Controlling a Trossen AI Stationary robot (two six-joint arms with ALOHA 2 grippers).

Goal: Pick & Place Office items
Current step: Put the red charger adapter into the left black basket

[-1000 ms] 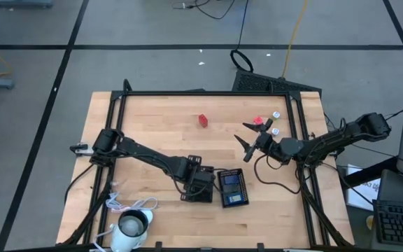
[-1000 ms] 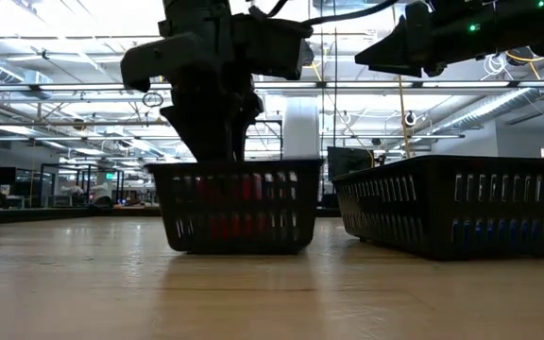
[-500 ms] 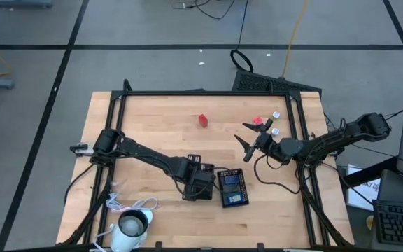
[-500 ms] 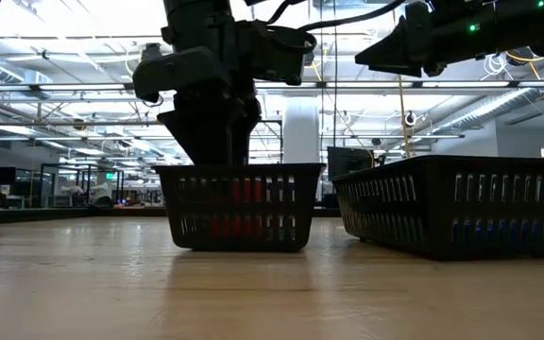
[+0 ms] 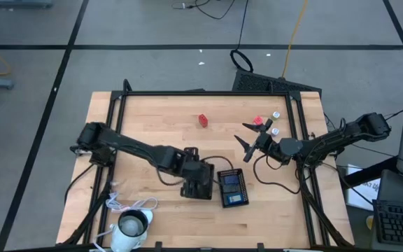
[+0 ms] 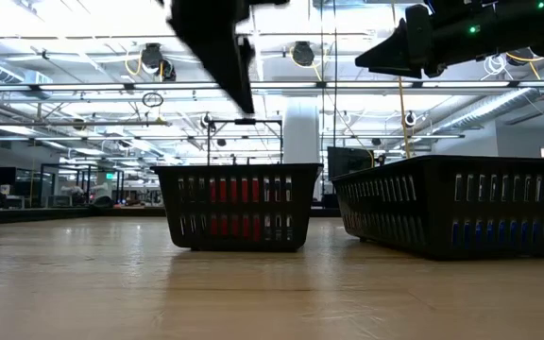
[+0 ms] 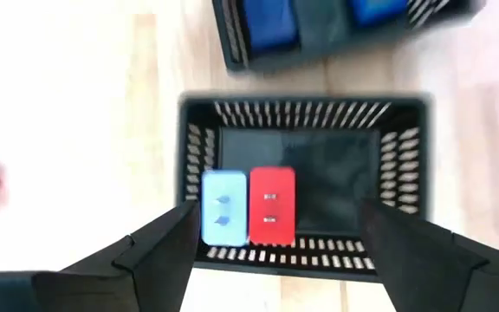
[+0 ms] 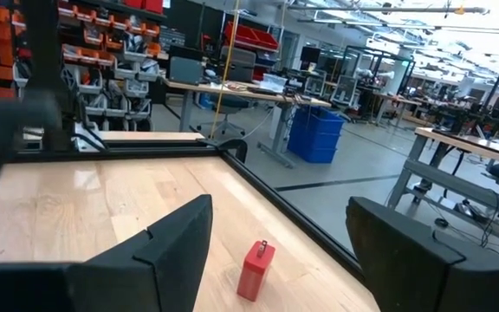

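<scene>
Two blocks sit in the tray (image 7: 301,121) under my left gripper (image 7: 275,251): a light blue block (image 7: 224,218) and a red block (image 7: 273,215), side by side against one wall. My left fingers hang spread and empty above that tray, so this drop looks done. Next to it, on the right, the second tray (image 5: 232,187) holds dark blue blocks (image 7: 271,22). Out on the table, one red block (image 5: 203,120) stands alone toward the far side, and another red piece (image 5: 258,120) lies with two silvery squarish bits (image 5: 275,115) near the far right corner, just beside my right gripper (image 5: 246,137), which hovers open and empty. The white cup with its cord (image 5: 131,225) sits at the near left edge.

What could go wrong: my left fingers hang clear above the tray, but a sideways swing lower down could catch the mesh wall and drag or tip the light tray, spilling both blocks. On the right, the squarish bits stand upright; a clumsy close could knock them off the nearby edge.

Compared with a second ago, my left gripper has lifted: in the low view it was down inside the tray, and now only a finger tip shows above. The right arm has not budged.
</scene>
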